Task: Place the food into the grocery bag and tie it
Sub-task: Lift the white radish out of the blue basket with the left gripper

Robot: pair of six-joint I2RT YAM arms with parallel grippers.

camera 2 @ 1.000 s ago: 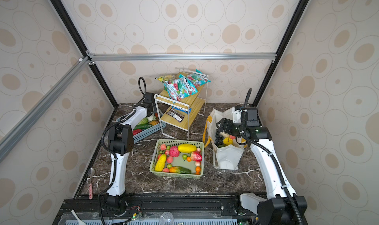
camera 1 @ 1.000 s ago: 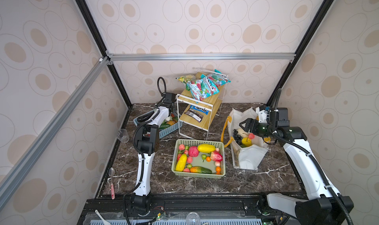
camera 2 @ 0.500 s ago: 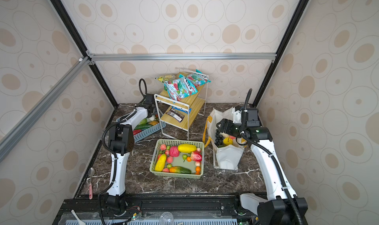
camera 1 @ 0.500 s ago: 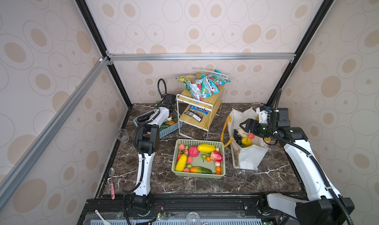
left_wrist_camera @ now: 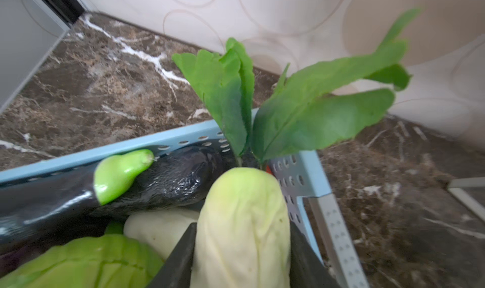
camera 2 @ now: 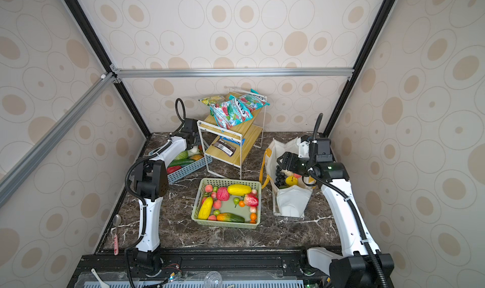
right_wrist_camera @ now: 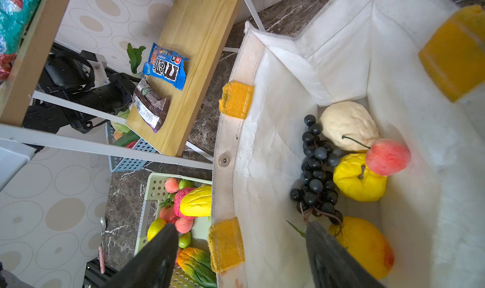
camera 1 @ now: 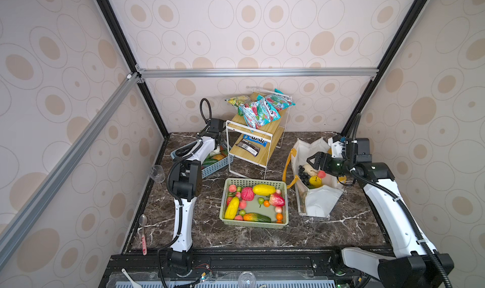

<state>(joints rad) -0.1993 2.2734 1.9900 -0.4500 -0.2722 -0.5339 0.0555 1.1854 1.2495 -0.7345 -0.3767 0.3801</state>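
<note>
Since a second ago the left gripper [left_wrist_camera: 242, 250] has drawn its jaws in; they now clamp the pale radish [left_wrist_camera: 240, 202]. It sits at a corner of the blue basket [left_wrist_camera: 110, 156], its green leaves rising past the rim, with a dark eggplant [left_wrist_camera: 168, 184] just beside it. Neither arm has otherwise shifted in either top view. The right gripper [camera 1: 313, 160] hovers over the mouth of the bag [camera 1: 319, 204], jaws wide and empty. The bag stands upright just beside the green basket [camera 1: 253, 180], on its right. Inside lie grapes [right_wrist_camera: 316, 173], a white bulb [right_wrist_camera: 346, 126], a yellow fruit [right_wrist_camera: 358, 184] and a peach [right_wrist_camera: 388, 156].
</note>
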